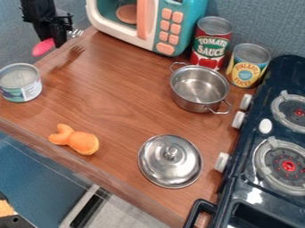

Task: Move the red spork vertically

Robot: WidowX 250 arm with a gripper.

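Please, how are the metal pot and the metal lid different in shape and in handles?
The pot is deep and hollow, while the lid is shallow and domed. The pot has two loop handles on opposite sides; the lid has one knob in its centre. Both are round, shiny and silver, and both rest on the wooden counter.

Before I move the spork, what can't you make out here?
All in the camera view:
- Spork: middle stretch hidden by the pincer.
- Arm: base cut off by the top edge.
- Toy microwave: upper part cut off by the top edge.
- Stove: far side cut off by the right edge.
- Left can: label print too small.
- Object at lower left: cut off by the left edge, can't identify.
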